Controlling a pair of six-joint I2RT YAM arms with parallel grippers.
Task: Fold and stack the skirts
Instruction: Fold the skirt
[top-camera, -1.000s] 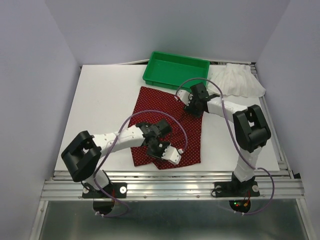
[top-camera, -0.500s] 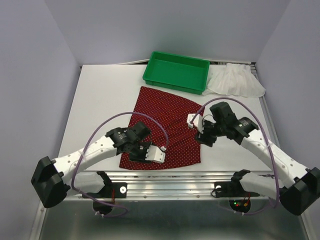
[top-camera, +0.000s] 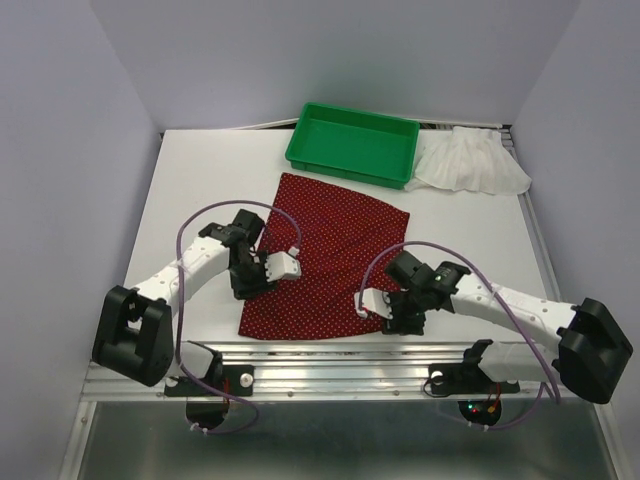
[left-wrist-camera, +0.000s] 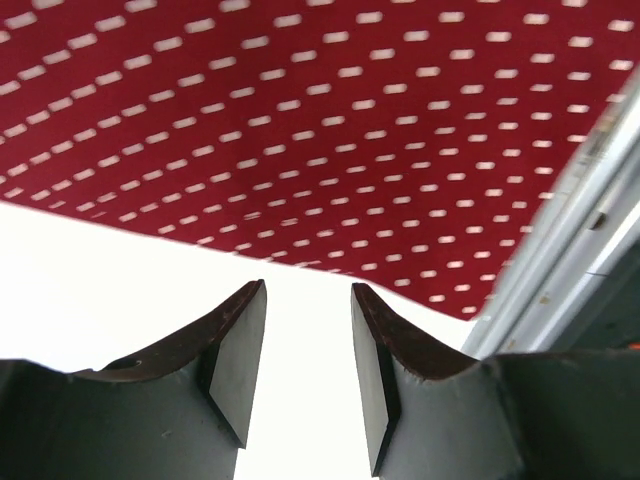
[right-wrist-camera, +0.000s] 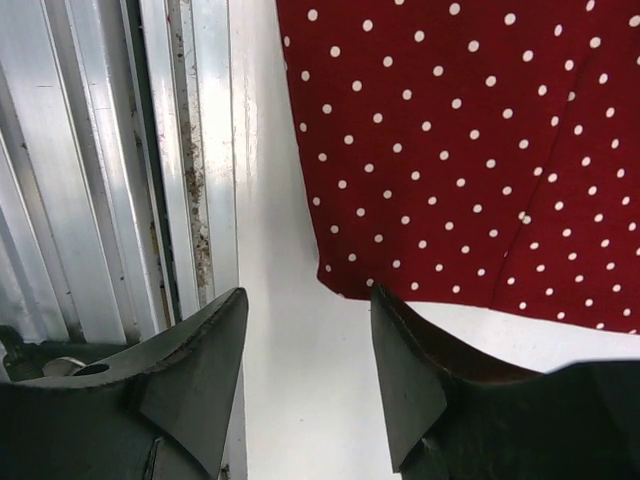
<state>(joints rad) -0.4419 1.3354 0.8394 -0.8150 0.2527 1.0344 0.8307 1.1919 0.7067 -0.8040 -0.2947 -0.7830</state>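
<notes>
both arms have swung round since half a second ago: the left tool (left-wrist-camera: 307, 300) pulled off the near left corner of the dark red skirt (top-camera: 335, 250) and now sits at the skirt's left edge, and the right tool (right-wrist-camera: 308, 300) came down from the skirt's right side to its near right corner. the red one looks about the same as before, lying spread out flat in the middle of the surface (top-camera: 200, 190), with its hem close to the near edge. left wrist view shows that tool's fingers spread with nothing between them, just bare white under them and the dotted cloth edge a bit ahead. same deal on the right: fingers spread, holding nothing, with the skirt's corner just past the tips and the metal rail (top-camera: 350, 352) of the near edge right beside it. the white skirt (top-camera: 470, 165) is bunched up at the far right corner, just beside the green tray (top-camera: 352, 143), which sits along the far edge.
</notes>
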